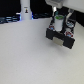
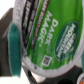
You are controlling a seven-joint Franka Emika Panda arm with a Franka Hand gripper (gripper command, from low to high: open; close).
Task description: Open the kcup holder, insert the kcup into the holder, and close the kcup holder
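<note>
**Pod held over the holder**

In the wrist view, the kcup (image 2: 47, 42) is filling nearly the whole frame, its green lid tilted and hiding whatever lies beneath. In the exterior view, the gripper (image 1: 59, 20) is clamping the pod above the kcup holder (image 1: 61, 38), which is sitting on the pale table (image 1: 30, 57). Farther back, a white bottle-shaped object (image 1: 25, 11) is standing well apart, glowing blue. The holder's slots are blurred but visible

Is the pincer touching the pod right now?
Touching. The exterior view shows the pincer closed around the pod; the wrist view shows its green lid filling the frame.
</note>
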